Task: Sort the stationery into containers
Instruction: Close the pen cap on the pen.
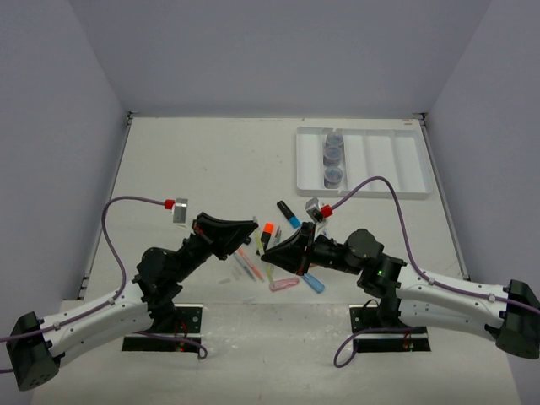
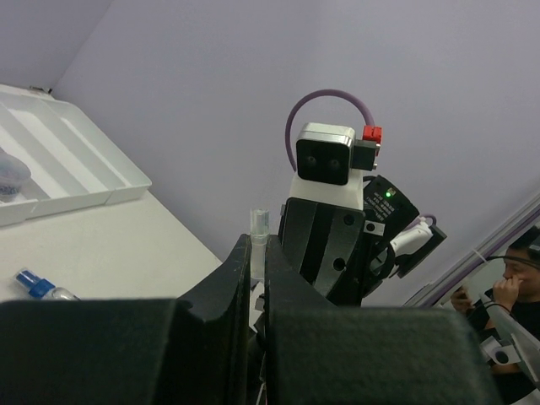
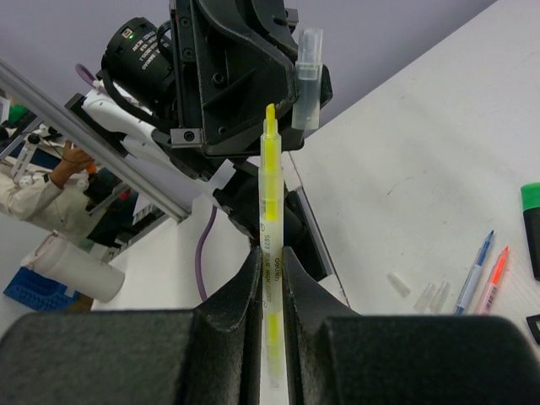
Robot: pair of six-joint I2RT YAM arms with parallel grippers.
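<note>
My right gripper [image 3: 268, 263] is shut on a thin yellow highlighter pen [image 3: 270, 202], uncapped, tip pointing away. My left gripper [image 2: 258, 253] is shut on a clear pen cap [image 2: 258, 229], which also shows just right of the pen tip in the right wrist view [image 3: 307, 78]. In the top view the two grippers [image 1: 249, 226] [image 1: 268, 253] face each other, nearly touching, above the scattered stationery. The white tray [image 1: 396, 160] at the far right holds three grey-blue jars [image 1: 332, 156] in one compartment.
On the table lie an orange-capped highlighter [image 1: 267, 234], a blue-capped one [image 1: 288, 214], thin pens [image 1: 246, 263], a pink capsule [image 1: 284, 284], a blue capsule [image 1: 313, 282], clear caps [image 3: 422, 294], a green-capped highlighter [image 3: 531, 228] and a small blue-capped bottle [image 2: 38, 287].
</note>
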